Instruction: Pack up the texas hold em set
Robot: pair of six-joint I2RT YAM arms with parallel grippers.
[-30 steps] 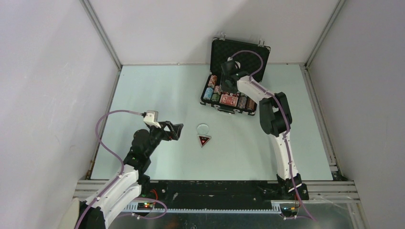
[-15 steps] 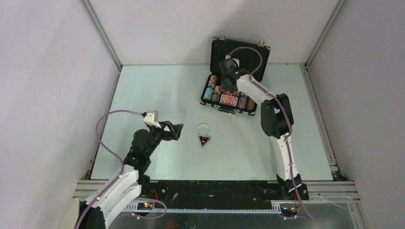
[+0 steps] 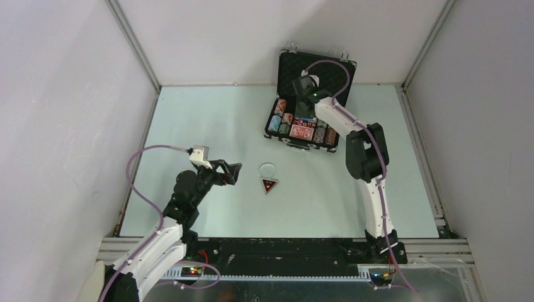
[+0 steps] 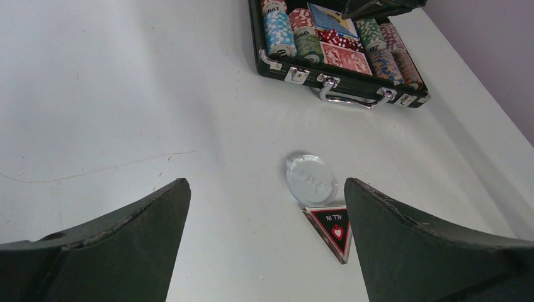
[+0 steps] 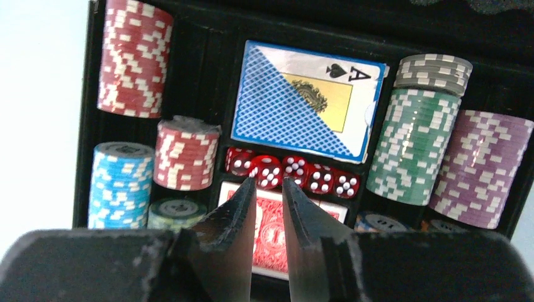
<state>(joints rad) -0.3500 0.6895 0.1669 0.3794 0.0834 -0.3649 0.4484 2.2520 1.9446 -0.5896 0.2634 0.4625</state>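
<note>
The black briefcase (image 3: 291,143) lies open at the table's far side, lid up. It holds striped chip stacks (image 5: 133,60), a blue card deck (image 5: 302,100), a red card deck (image 5: 271,234) and a row of red dice (image 5: 293,171). My right gripper (image 5: 269,182) hovers over the case (image 3: 305,111), above the dice and red deck, jaws a narrow gap apart with nothing between them. A clear round token (image 4: 312,179) and a black-red triangular token (image 4: 332,226) lie on the table mid-front. My left gripper (image 4: 267,189) is wide open and empty, just left of them (image 3: 234,173).
The table is pale with metal rails along its sides and white walls around it. The case's silver handle (image 4: 349,100) faces the front. The two tokens also show in the top view, round (image 3: 268,168) and triangular (image 3: 270,186).
My right gripper has risen slightly over the case. The left arm and the tokens have not moved.
</note>
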